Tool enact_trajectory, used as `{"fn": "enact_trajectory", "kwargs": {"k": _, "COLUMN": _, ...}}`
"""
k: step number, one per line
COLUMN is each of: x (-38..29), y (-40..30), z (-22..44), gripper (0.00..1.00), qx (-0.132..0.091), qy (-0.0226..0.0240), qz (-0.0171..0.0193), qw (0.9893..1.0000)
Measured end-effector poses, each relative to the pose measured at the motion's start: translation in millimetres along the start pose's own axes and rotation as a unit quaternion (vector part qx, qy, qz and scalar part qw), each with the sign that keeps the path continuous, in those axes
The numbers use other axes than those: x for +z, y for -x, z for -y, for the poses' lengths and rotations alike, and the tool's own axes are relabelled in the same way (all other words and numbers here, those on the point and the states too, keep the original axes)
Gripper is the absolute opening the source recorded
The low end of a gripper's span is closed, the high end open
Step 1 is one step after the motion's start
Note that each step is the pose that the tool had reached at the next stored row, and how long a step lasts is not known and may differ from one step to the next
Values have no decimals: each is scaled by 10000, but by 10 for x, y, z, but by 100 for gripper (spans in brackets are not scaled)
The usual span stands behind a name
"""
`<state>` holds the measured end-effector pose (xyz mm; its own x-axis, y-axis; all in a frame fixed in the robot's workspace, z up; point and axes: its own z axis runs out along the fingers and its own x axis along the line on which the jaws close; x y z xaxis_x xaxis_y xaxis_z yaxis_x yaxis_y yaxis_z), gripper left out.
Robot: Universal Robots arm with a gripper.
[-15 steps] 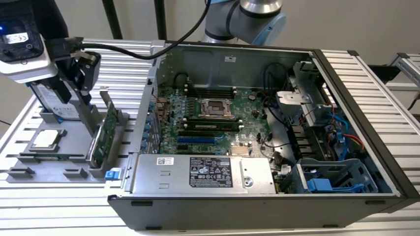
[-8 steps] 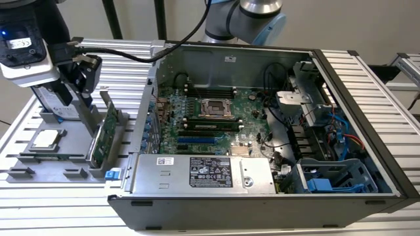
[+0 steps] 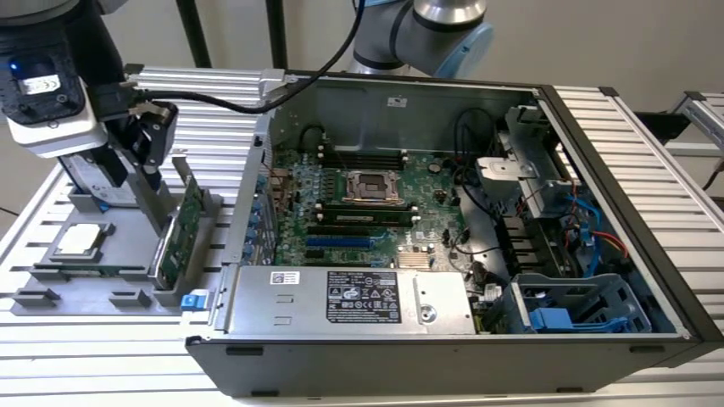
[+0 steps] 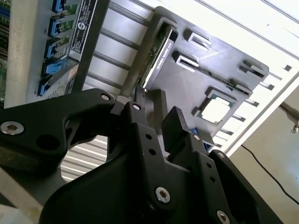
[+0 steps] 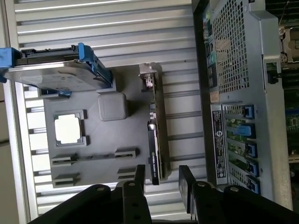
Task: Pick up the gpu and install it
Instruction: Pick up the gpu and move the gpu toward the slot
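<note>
Hovering over edge-on gpu (image 5: pixel 153 144), tool (image 5: pixel 161 171) partly cropped.

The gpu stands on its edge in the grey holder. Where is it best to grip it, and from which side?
Probably its free upper long edge, from straight above, one finger on each flat face. The gpu stands upright in the grey holder, so its lower edge sits in the slot and only the thin top offers itself to the open gripper.
</note>
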<state>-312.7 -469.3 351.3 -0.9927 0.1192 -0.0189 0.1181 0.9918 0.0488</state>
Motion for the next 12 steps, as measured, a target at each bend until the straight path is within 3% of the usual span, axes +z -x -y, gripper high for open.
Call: {"fn": "enact_trajectory", "kwargs": {"k": 12, "x": 77, "y": -2, "z": 4, "gripper": 100, "qx": 0, "qy": 0, "qz": 0, "qw": 10000}}
